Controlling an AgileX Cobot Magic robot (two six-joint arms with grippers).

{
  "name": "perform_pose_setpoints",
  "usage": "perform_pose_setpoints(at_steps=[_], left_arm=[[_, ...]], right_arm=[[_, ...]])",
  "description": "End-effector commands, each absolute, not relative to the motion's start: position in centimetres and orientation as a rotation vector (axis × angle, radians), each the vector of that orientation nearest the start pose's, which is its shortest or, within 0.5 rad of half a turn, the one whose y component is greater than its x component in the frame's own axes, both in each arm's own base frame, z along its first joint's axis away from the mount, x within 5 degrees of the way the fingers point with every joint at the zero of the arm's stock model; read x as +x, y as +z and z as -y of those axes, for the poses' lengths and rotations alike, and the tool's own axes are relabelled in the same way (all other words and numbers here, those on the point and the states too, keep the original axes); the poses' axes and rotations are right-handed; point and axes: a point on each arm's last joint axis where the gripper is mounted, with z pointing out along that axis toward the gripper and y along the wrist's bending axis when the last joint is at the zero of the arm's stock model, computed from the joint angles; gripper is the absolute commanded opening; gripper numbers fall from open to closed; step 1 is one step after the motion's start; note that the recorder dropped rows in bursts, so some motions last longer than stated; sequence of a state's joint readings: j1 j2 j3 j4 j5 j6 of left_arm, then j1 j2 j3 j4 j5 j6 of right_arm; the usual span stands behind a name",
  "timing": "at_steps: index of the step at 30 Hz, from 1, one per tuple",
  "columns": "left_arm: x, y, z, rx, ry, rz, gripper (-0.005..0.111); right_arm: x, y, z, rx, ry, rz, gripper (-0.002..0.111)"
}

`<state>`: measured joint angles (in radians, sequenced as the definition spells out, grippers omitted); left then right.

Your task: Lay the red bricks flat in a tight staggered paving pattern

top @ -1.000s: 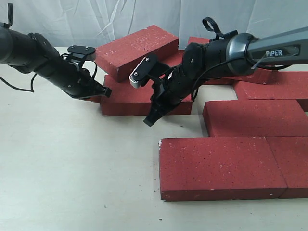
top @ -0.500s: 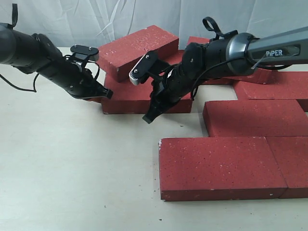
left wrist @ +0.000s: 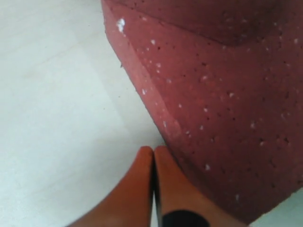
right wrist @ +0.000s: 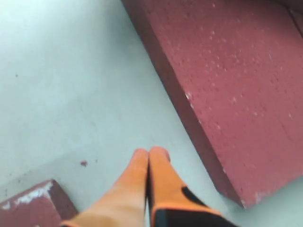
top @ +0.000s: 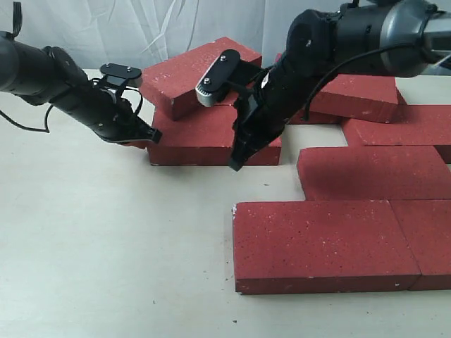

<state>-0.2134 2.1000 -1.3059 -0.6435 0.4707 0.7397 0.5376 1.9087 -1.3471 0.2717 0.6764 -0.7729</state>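
Observation:
Several red bricks lie on the table. A loose flat brick (top: 204, 134) sits at centre back, with another brick (top: 201, 67) tilted on top of it. Laid bricks fill the right: a front one (top: 317, 243), one behind it (top: 373, 172), and more at the right edge (top: 409, 127). My left gripper (top: 150, 137) is shut, its tip against the loose brick's left end (left wrist: 203, 94). My right gripper (top: 236, 162) is shut and empty, hanging over the table at that brick's front right corner (right wrist: 227, 94). Orange fingertips (left wrist: 147, 161) (right wrist: 156, 158) are pressed together.
A white cloth backdrop (top: 141, 28) hangs behind the table. Bare pale tabletop (top: 106, 246) spreads across the left and front. A narrow gap of table (top: 282, 179) separates the loose brick from the laid ones. A laid brick's corner (right wrist: 33, 205) shows near the right fingers.
The right arm has lifted and swung right, its gripper tip moving from the brick's front middle toward its front right corner. The left gripper has barely moved at the brick's left end.

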Motion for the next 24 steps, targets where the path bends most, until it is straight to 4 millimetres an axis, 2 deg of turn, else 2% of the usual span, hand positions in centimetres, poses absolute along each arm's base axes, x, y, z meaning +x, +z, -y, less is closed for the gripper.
perform_pose_setpoints(at_steps=[1, 4, 7, 13, 24], left_arm=[[40.9, 12.9, 10.9, 0.51, -0.392, -2.571, 0.0], [41.0, 12.3, 11.1, 0.482, -0.411, -2.586, 0.0], [41.2, 11.7, 11.0, 0.45, -0.411, -2.587, 0.0], [41.3, 11.1, 11.1, 0.402, -0.428, -2.589, 0.0], [41.0, 11.0, 13.0, 0.448, -0.422, -2.567, 0.0]], right_arm=[[35.4, 20.7, -17.8, -1.247, 0.169, -2.419, -0.001], [36.9, 20.3, -15.3, -1.044, 0.207, -2.499, -0.001], [37.7, 19.6, -14.0, -0.95, 0.239, -2.534, -0.001], [38.6, 17.7, -13.4, -0.956, 0.189, -2.547, -0.001], [38.4, 18.1, -13.3, -0.97, 0.186, -2.55, -0.001]])
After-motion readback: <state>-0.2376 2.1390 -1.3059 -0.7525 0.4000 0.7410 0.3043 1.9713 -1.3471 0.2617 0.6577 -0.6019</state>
